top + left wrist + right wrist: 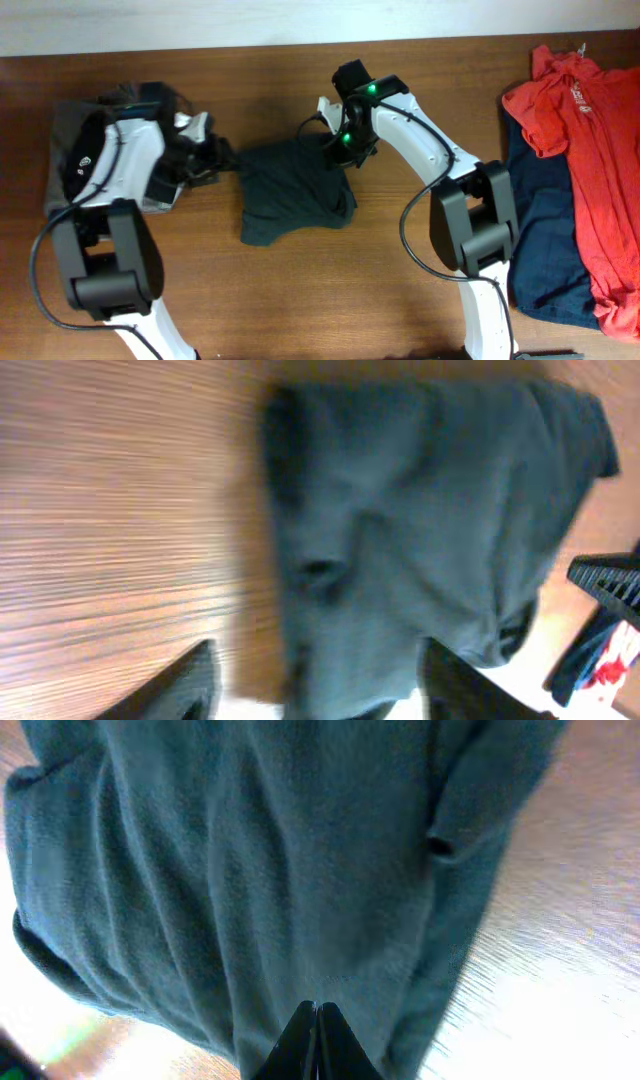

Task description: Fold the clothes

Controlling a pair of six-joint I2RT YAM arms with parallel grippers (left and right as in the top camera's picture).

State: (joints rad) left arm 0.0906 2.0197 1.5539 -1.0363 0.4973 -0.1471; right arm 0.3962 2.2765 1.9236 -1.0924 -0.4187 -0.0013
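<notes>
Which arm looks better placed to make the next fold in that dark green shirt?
Probably the right. The right end effector is shut above the dark green shirt near its far right corner, pinching no cloth. The left end effector is open beside the shirt's left edge, gripping nothing.

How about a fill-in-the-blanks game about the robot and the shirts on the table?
The middle shirt is dark ___.
The red shirt lies over the navy garment, on the ___ side of the table.
The left gripper has its jaws ___.
The right gripper has its jaws ___.

Missing words: green; right; open; shut.
</notes>
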